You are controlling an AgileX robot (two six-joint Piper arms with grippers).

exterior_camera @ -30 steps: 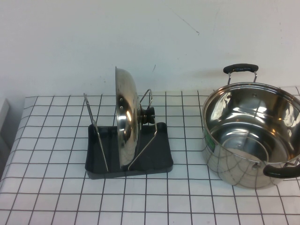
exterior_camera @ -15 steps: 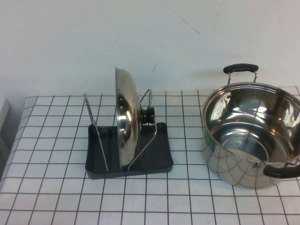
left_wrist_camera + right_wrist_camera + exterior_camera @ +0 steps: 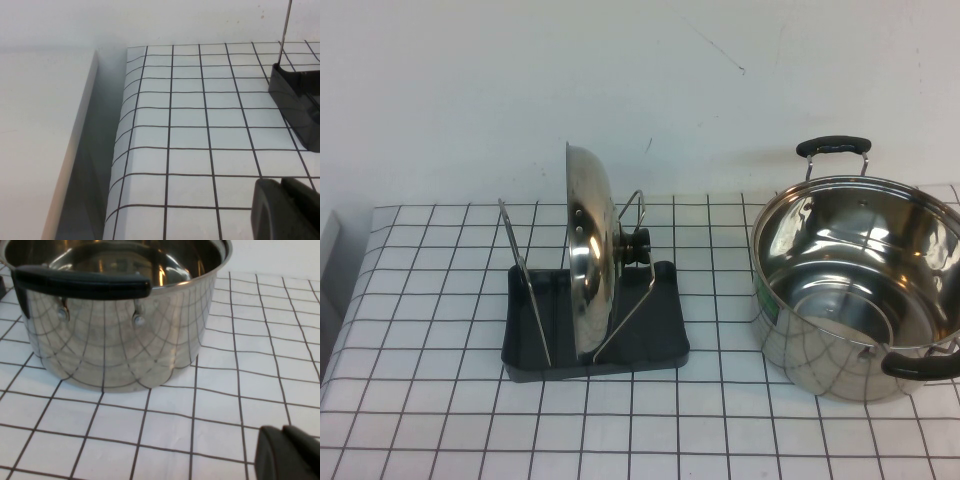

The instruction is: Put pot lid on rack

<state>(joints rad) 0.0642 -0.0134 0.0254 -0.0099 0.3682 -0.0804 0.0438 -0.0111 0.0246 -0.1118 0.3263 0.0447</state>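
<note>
The pot lid [image 3: 590,255] is seen standing on edge in the rack [image 3: 595,330] between the wire loops, its black knob [image 3: 638,246] turned toward the pot [image 3: 860,285] — the placement looks done. The lid is judged stiff, slippery and fairly heavy; the knob is the surest hold. The left hand [image 3: 287,207] is parked near the rack's corner, fingers together; the right hand [image 3: 289,452], likewise closed and empty, is parked beside the pot on the counter [image 3: 430,400].

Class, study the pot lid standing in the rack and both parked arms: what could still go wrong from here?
1. The pot lid stands on edge between wire loops of the narrower rack; a knock could tip it out.
2. The left gripper rests shut beside the rack and the right gripper shut near the pot; a careless move could bump either.
</note>
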